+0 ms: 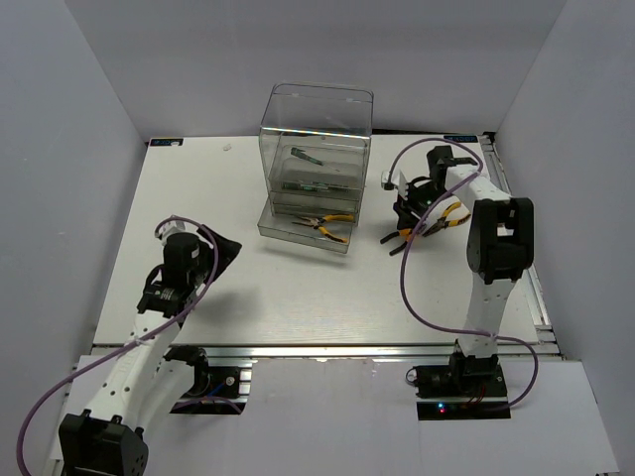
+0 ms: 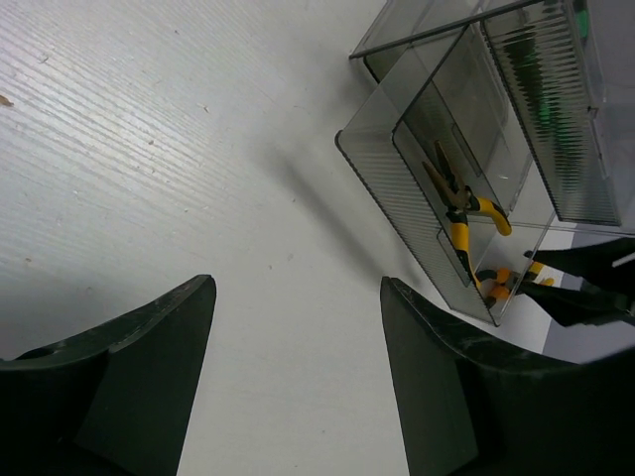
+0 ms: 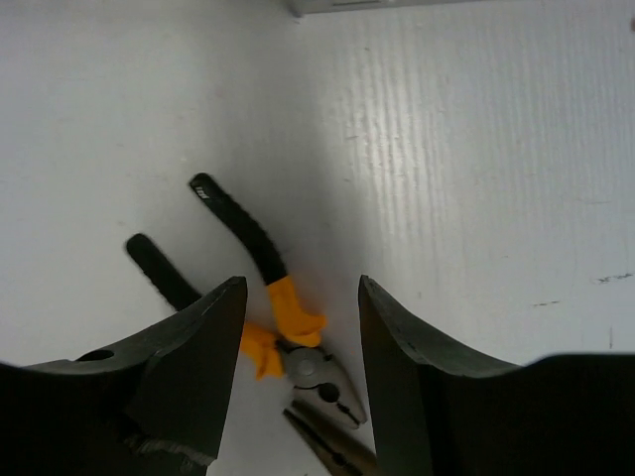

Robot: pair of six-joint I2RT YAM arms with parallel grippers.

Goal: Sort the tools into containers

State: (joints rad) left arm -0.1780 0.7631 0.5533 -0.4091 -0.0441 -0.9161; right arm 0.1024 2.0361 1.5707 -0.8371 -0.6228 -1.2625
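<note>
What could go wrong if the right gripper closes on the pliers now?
1. The right gripper is open above the pliers, but another tool's nose lies right by their head; closing may catch or push both.
2. The open drawer juts out nearby; a low carry might hit its wall.

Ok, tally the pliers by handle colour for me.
Yellow-handled pliers: 2, one in the open drawer, one on the table
Black-handled pliers: 1, on the table
Total: 3
</note>
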